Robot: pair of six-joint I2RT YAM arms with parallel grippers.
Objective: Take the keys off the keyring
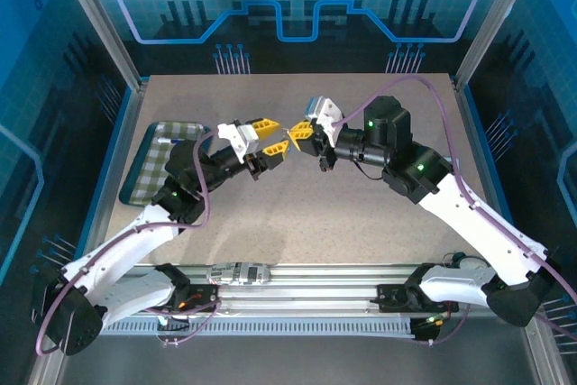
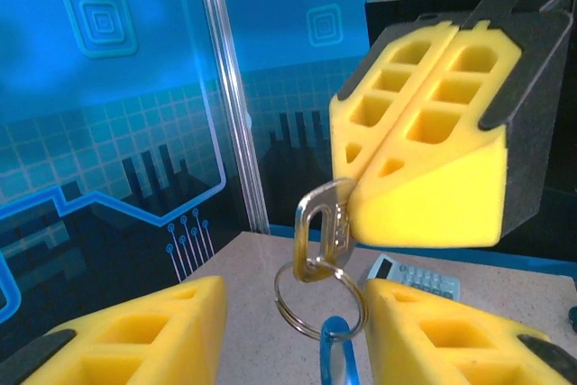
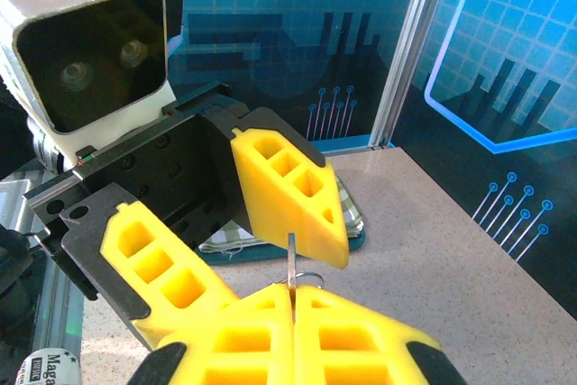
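The right tool [image 2: 361, 188] is clamped shut on the silver oval clip [image 2: 323, 227] of the thin grey metal keyring [image 2: 317, 302], from which the small blue-headed key [image 2: 335, 360] hangs. The left tool [image 2: 296, 317] is partly open, its yellow fingers [image 2: 135, 331] either side of ring and key. Both tools meet above the middle of the speckled table [image 1: 361, 223], well apart from its edges and the checked tray [image 1: 144, 164] at left.
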